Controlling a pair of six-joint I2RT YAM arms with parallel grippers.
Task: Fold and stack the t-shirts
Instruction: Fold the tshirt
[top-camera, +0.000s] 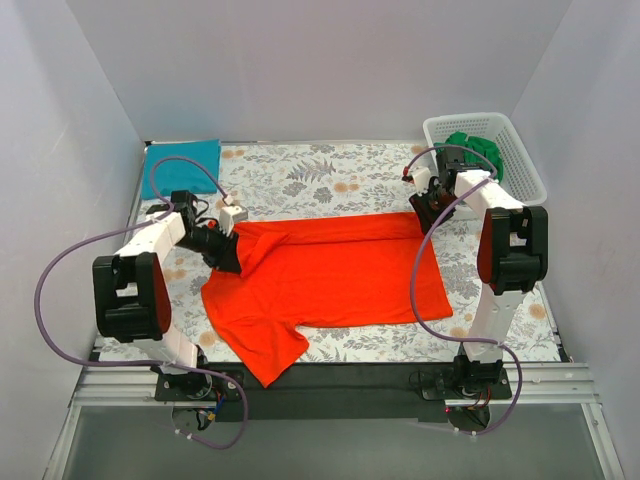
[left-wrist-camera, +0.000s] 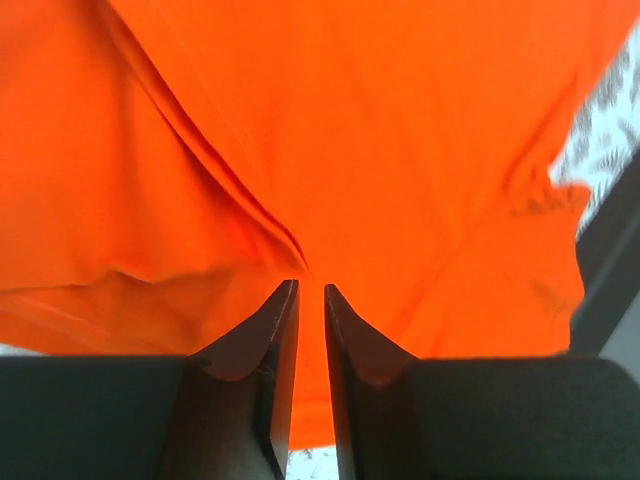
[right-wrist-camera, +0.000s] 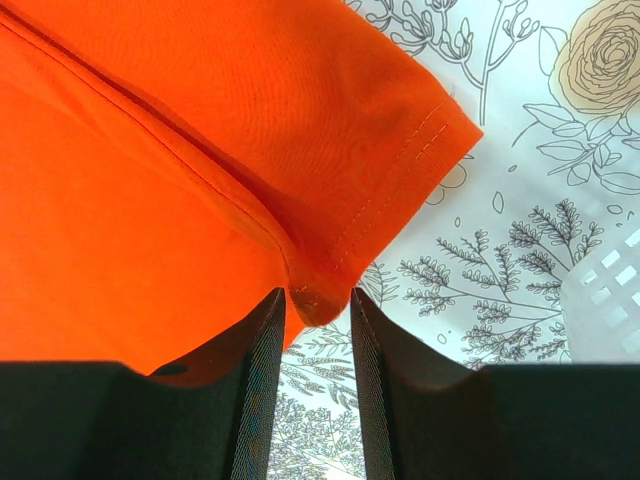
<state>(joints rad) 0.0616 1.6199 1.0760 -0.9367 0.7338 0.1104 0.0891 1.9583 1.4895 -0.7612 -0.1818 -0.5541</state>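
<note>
Top external view: the bright orange-red short-sleeved fabric t-shirt (top-camera: 330, 275) lies spread across the middle of the bench on a grey floral-patterned cloth (top-camera: 300, 175). Its far edge is doubled over into a narrow band, and one sleeve points toward the near edge. The left tool (top-camera: 228, 252) sits at the shirt's far left corner and the right tool (top-camera: 430, 215) at its far right corner.

A folded teal blue t-shirt (top-camera: 182, 163) lies flat at the far left corner of the bench. A deep green t-shirt (top-camera: 475, 150) is bunched inside the white plastic lattice basket (top-camera: 525, 165) at the far right.

Left wrist view: the jaws stand nearly together with a thin slit between them. A crease in the orange fabric runs to the tips, but whether the fabric is clamped cannot be told.

Right wrist view: the jaws stand part open at a bunched fold of the stitched orange hem.
</note>
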